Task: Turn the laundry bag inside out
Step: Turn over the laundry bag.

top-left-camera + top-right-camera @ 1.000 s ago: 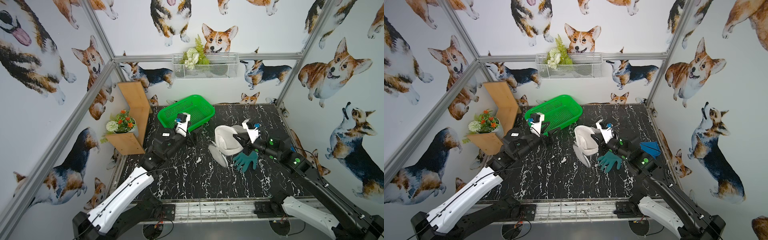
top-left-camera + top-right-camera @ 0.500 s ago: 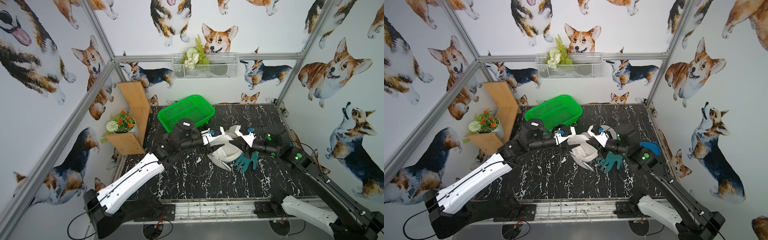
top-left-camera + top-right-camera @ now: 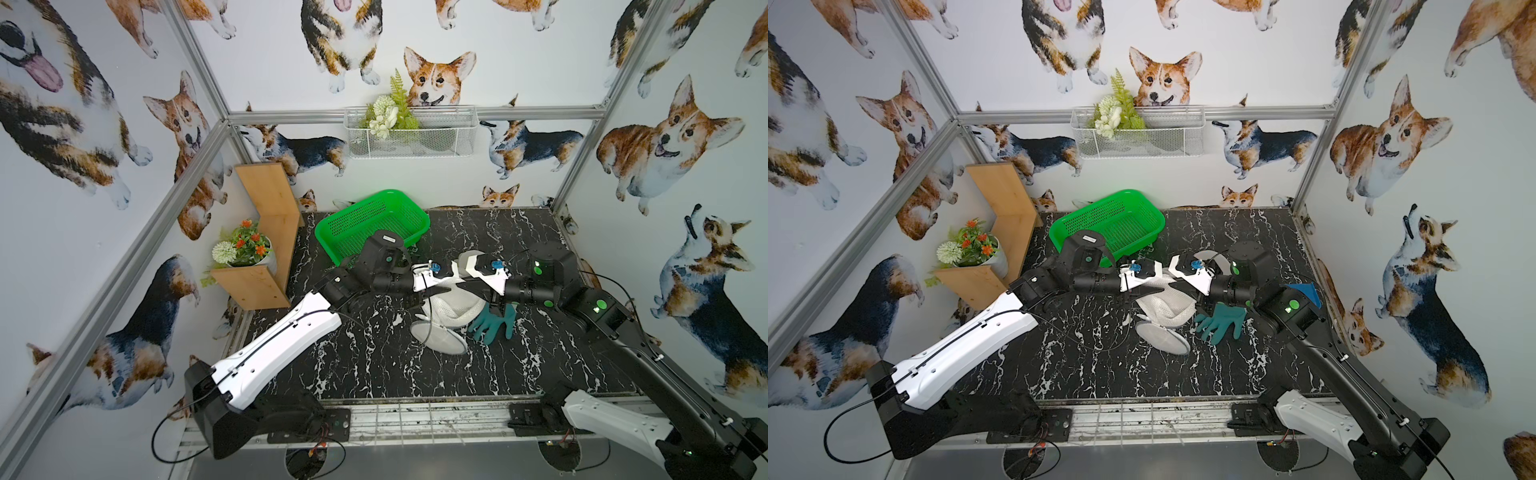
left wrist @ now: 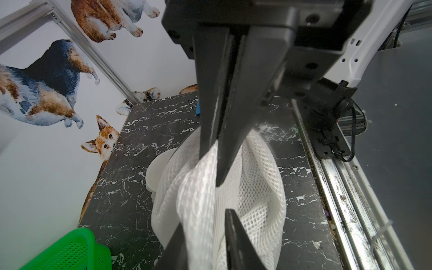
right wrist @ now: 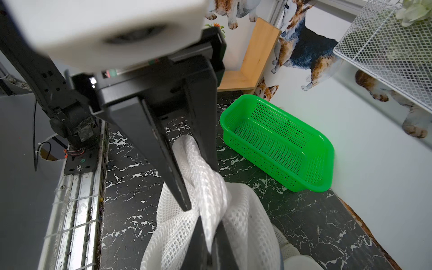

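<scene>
Left end effector (image 4: 205, 219) closes around laundry bag and right end effector (image 5: 210, 226) pinches laundry bag (image 3: 451, 307).

Cut off, blurred
In the right wrist view the right gripper (image 5: 209, 224) is cut off behind its fingers; the white housing (image 5: 105, 30) behind the left gripper (image 5: 202, 189) fingers is blurred.

Left arm (image 3: 282, 353) and right arm (image 3: 615, 328) both reach inward, wrists roughly level, facing each other. Left hand (image 4: 214, 168) and right hand (image 5: 201, 187) meet tip to tip, the right pinched tight on a fold of the laundry bag (image 3: 451, 309), the left still closing around one.
</scene>
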Motion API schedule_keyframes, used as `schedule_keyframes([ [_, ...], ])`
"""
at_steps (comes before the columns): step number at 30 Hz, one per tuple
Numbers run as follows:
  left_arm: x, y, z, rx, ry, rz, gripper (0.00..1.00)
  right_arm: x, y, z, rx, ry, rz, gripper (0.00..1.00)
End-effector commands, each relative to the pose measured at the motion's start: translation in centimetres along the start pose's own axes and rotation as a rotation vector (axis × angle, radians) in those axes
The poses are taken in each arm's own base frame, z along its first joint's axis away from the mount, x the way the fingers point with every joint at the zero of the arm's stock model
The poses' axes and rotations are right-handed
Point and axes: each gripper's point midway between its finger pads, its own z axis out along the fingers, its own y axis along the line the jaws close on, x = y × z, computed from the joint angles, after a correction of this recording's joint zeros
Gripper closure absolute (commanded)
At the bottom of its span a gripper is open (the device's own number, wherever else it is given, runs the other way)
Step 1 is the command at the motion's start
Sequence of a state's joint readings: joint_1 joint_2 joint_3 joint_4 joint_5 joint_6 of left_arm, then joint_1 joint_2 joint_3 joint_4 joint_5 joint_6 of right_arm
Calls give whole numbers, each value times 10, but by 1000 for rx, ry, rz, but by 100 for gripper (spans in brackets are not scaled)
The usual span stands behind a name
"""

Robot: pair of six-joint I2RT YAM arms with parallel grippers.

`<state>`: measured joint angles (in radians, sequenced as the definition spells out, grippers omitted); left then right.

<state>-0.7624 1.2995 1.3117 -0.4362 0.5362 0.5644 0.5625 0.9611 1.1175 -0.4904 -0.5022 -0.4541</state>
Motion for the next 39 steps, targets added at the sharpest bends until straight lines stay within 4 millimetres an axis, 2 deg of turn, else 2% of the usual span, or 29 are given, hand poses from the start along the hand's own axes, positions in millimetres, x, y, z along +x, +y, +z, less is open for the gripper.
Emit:
schedule_keyframes([
  [1,-1,-10,1,57,-11,-3,89,-13,-4,-2,13,-41,-58,100],
  [3,-2,-9,0,52,-10,-9,100,-15,-5,-2,20,-52,-52,100],
  [5,-2,-7,0,38,-12,-19,100,-16,-7,-3,37,-64,-29,97],
  [7,-3,-2,-1,3,-20,-37,100,-18,-14,-5,83,-84,27,73],
  [9,-1,10,-2,-72,-18,-78,100,-25,-26,-13,166,-135,130,58],
  [11,2,23,-3,-155,-22,-136,100,-32,-43,-25,269,-198,288,48],
  [14,6,40,-6,-274,-56,-236,100,-26,-66,-43,418,-250,576,42],
  [17,5,50,-11,-347,-118,-315,100,-9,-68,-48,460,-233,827,41],
  [20,2,53,-17,-384,-192,-368,100,9,-54,-42,410,-188,1022,44],
  [23,-2,50,-18,-363,-239,-379,100,15,-36,-35,315,-159,1106,47],
  [27,-8,42,-17,-320,-271,-354,100,14,-30,-34,281,-169,1122,48],
  [33,-11,35,-19,-286,-289,-338,100,14,-40,-40,341,-171,1081,48],
  [37,-12,33,-20,-279,-300,-338,100,13,-42,-39,338,-155,1062,59],
  [39,-13,32,-21,-276,-305,-335,100,12,-43,-40,348,-151,1053,60],
])
